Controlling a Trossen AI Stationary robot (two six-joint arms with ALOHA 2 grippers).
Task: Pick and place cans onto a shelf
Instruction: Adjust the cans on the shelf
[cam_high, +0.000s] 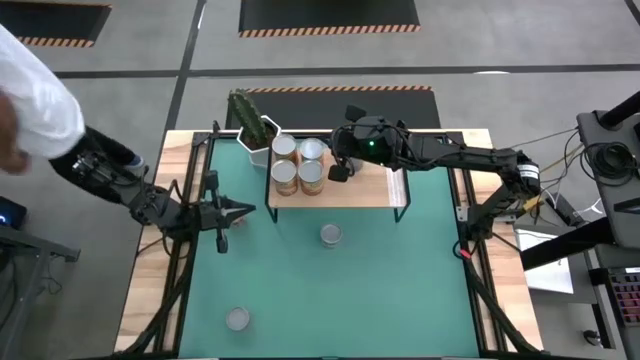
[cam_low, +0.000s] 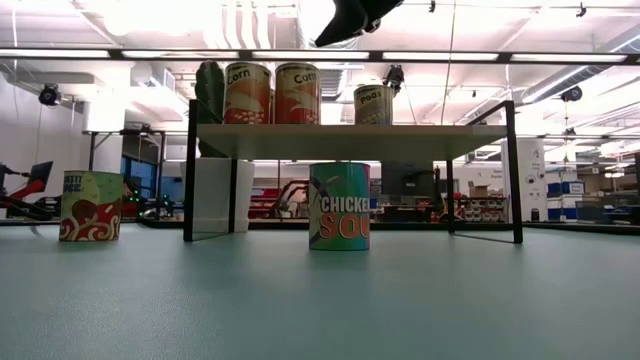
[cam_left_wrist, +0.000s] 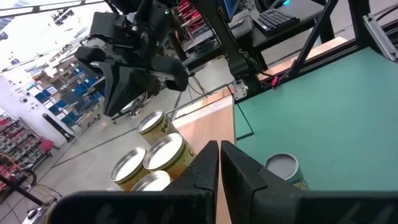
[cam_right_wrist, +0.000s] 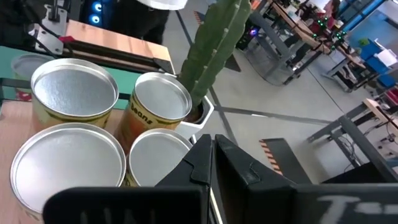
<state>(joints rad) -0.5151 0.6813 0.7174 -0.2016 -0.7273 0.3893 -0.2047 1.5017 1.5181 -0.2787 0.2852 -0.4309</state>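
Several cans (cam_high: 298, 163) stand upright in a tight group on the left end of the light-wood shelf (cam_high: 360, 188); they also show in the right wrist view (cam_right_wrist: 74, 93). One can (cam_high: 330, 235) stands on the green mat in front of the shelf, labelled chicken soup in the low view (cam_low: 339, 205). Another can (cam_high: 237, 318) stands near the mat's front left. My right gripper (cam_high: 340, 170) is shut and empty, above the shelf just right of the cans. My left gripper (cam_high: 250, 209) is shut and empty at the mat's left edge.
A cactus in a white hexagonal pot (cam_high: 255, 128) stands just behind the shelf's left end. A person in a white sleeve (cam_high: 30, 100) is beyond the table's left side. The green mat (cam_high: 400, 290) lies open to the front and right of the shelf.
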